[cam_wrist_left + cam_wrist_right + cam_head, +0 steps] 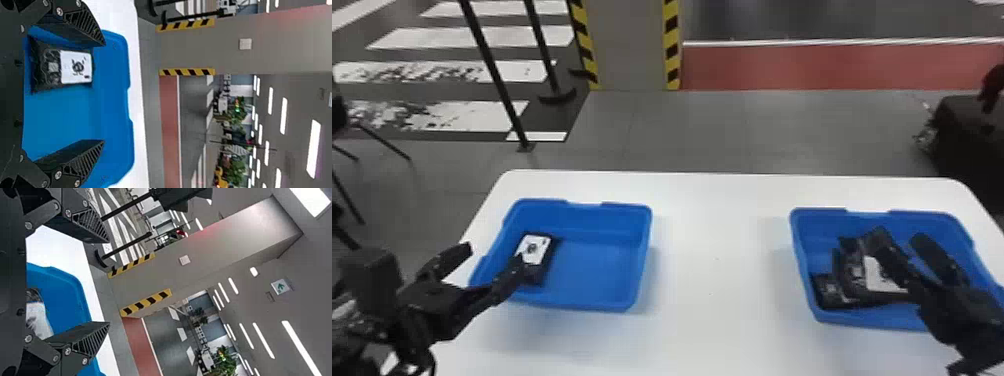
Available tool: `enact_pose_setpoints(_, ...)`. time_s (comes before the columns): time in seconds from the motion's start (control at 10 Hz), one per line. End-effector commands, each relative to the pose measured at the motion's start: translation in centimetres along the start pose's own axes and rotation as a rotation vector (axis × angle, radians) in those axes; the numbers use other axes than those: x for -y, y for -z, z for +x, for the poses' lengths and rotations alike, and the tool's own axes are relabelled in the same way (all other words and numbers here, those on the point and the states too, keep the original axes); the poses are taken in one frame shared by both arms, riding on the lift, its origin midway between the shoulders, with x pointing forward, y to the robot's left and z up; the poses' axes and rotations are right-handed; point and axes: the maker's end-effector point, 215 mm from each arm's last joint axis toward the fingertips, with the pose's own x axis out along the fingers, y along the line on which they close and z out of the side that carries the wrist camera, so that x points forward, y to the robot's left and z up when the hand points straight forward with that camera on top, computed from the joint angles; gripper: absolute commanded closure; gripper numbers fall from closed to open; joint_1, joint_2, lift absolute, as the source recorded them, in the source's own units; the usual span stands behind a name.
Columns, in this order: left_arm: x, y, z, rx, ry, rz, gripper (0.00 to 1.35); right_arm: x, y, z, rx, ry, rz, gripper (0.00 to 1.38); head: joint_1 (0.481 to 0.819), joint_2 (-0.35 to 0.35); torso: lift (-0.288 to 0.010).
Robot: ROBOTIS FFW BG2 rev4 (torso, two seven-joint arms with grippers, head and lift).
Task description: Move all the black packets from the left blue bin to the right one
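Bearing white label point(76, 67): black packet point(47, 76), left bin point(602, 257) | left hand point(495, 255) spread | right hand point(900, 245) spread

Black posts point(493, 75) stand left of the grey pillar point(629, 45), beside white floor stripes point(452, 37); a red floor band point(807, 67) runs right of the pillar.

A black, white-labelled rectangular packet point(536, 275) lies face-up in the left blue plastic bin point(597, 275), at the white counter point(717, 290)'s left; overlapping black packets point(851, 265) — heaped — lie in the right blue plastic bin point(819, 227), at the counter's right.
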Motion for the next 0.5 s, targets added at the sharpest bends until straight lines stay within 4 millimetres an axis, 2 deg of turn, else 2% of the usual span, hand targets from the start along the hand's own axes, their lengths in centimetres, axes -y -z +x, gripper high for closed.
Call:
enact_pose_setpoints(0.0, -2.0, 1.5, 0.7, -0.095, -0.079, -0.016, 0.17, -0.2, 0.4, -0.3, -0.011, -0.004, 0.007, 0.31, 0.695, 0.141, -0.11)
enact_pose_setpoints(0.1, -3.6, 2.3, 1.3, -0.16, -0.122, -0.035, 0.17, -0.6, 0.5, -0.3, -0.013, -0.013, 0.012, 0.31, 0.695, 0.154, -0.11)
enact_pose_setpoints(0.2, -3.9, 2.8, 2.5, -0.21, -0.121, -0.038, 0.17, -0.7, 0.7, -0.3, -0.017, -0.015, 0.016, 0.31, 0.695, 0.178, -0.11)
enact_pose_setpoints(0.4, -1.6, 4.7, 6.3, -0.303, -0.039, -0.058, 0.17, -0.8, 0.9, -0.3, -0.02, -0.019, 0.021, 0.31, 0.695, 0.192, -0.11)
